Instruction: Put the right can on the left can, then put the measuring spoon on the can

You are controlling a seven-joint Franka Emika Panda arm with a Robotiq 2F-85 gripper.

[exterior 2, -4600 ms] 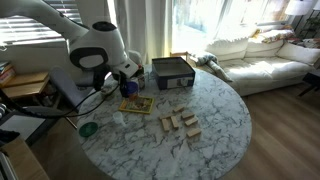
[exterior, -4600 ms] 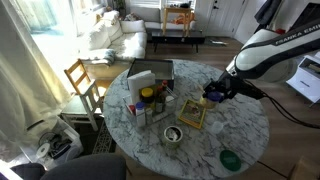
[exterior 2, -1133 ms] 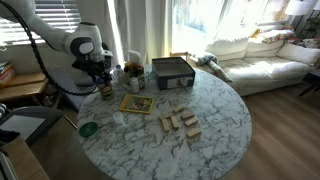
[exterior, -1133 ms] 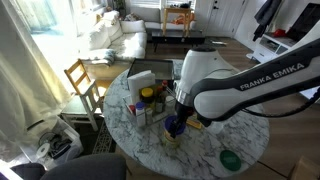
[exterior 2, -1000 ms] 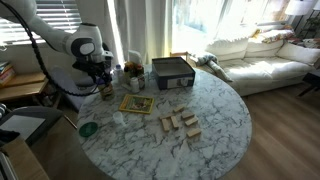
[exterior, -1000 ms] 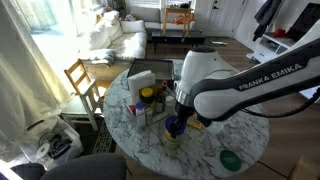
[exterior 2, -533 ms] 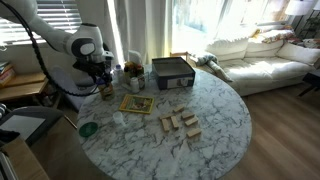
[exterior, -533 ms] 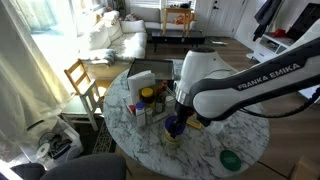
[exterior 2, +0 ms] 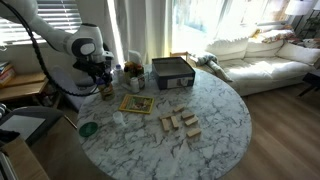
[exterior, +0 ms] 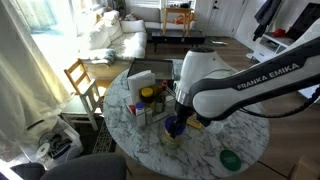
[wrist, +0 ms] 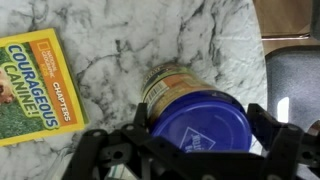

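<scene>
There, the tool (wrist: 202, 130) had its open fingers around the right can (wrist: 200, 112), just above the left can (exterior: 171, 139) on the marble worktop (exterior: 205, 152).

Yellow book (wrist: 35, 85) lies flat on the marble table (wrist: 130, 30).

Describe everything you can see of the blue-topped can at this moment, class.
The blue-topped can is short and round, with a smooth dark blue lid and a yellowish printed label on its side. It stands upright between the fingers of the gripper, which stand open at its two opposite sides in the wrist view. The marble table lies below it; what its base rests on is hidden.
</scene>
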